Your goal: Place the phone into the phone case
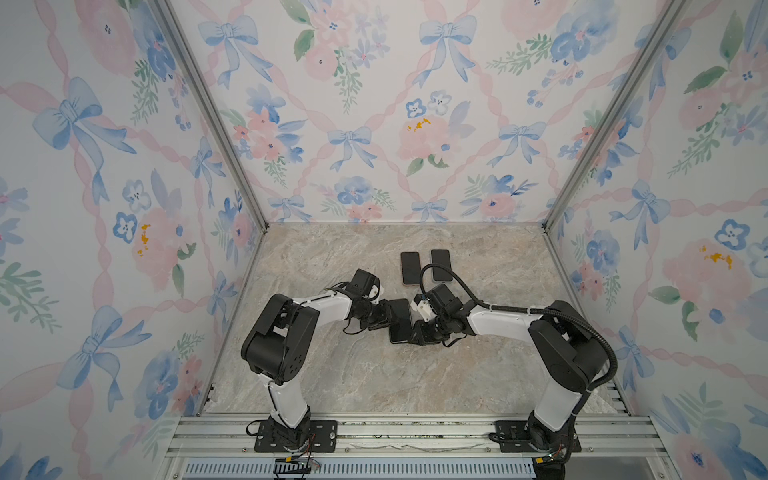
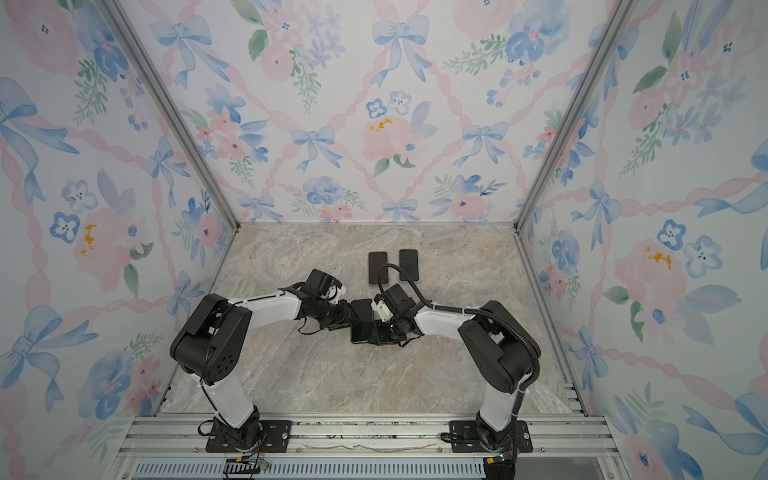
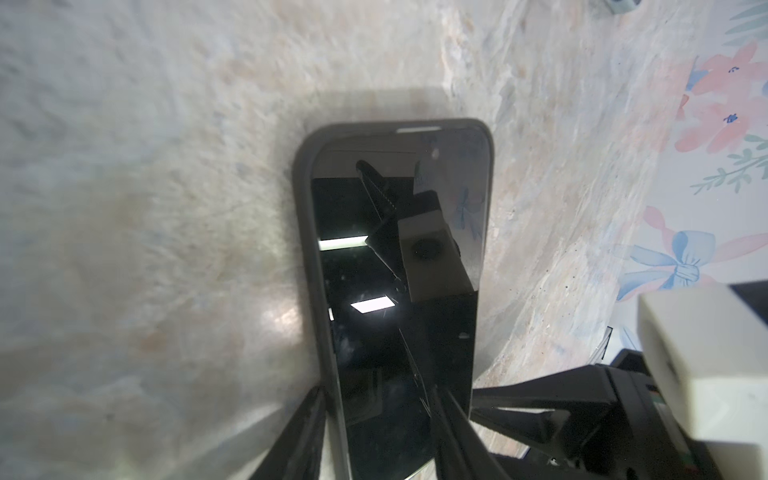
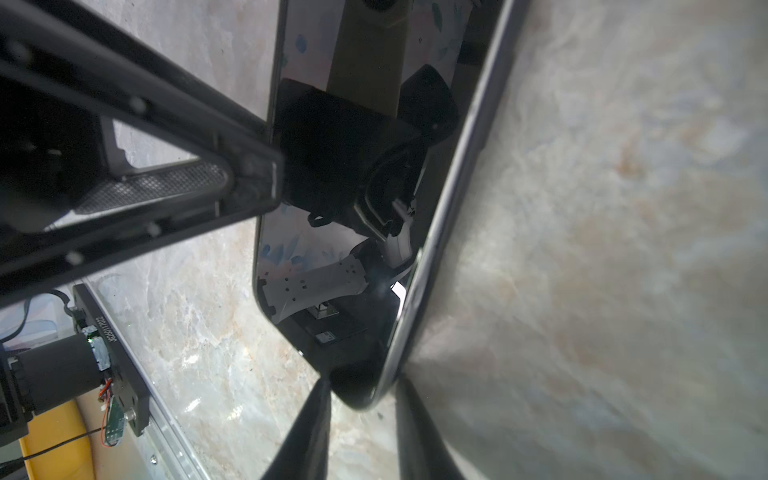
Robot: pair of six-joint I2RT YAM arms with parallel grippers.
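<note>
nearest, the two arms rise from a metal rail (image 1: pixel 415 432) and bend in over the marble worktop (image 1: pixel 374 382), meeting near its middle. between them is the phone (image 1: pixel 400 322), its glossy screen facing up. a dark case (image 3: pixel 301 199) hugs its end and one long side; whether it is seated all round i cannot tell. the left pincer (image 3: pixel 378 415) straddles one long edge of the phone, one finger over the screen. the right pincer (image 4: pixel 363 384) stands narrow, its fingers flanking a corner of the phone; whether they pinch it i cannot tell. farther back a dark slab (image 1: pixel 410 268) and a second dark slab (image 1: pixel 441 265) lie flat side by side, just apart, before the flowered wall (image 1: pixel 374 124).
</note>
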